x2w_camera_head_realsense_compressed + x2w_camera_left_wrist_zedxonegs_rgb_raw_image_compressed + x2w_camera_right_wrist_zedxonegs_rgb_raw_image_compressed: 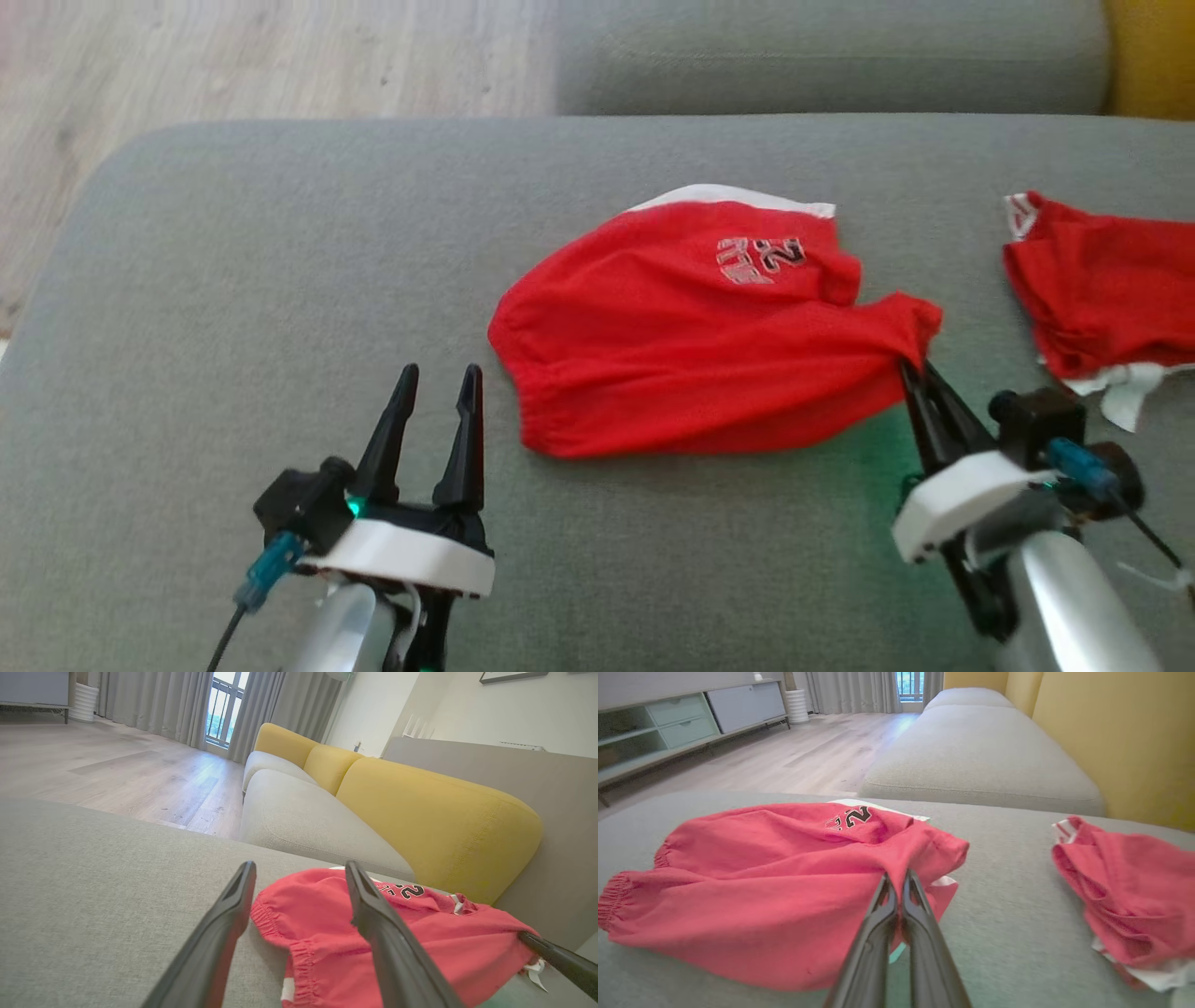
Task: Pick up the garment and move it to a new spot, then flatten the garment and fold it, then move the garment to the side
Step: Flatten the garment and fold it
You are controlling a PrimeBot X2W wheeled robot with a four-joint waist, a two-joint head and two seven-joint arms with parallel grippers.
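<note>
A red garment [691, 345] with white trim and a printed number lies crumpled in the middle of the grey cushion [233, 308]. My right gripper [915, 373] is shut on the garment's right-hand edge, the cloth bunched between the fingertips; the right wrist view shows that pinch [896, 882] on the garment [752, 891]. My left gripper [439, 383] stands open on the cushion to the garment's lower left, apart from it. In the left wrist view the elastic hem of the garment [317, 924] lies just beyond the open fingers [233, 914].
A second red and white garment [1102, 299] lies bunched at the cushion's right side. Another grey seat [831, 56] and a yellow backrest [1153, 56] stand behind. Wooden floor [233, 56] lies beyond the cushion's far left edge.
</note>
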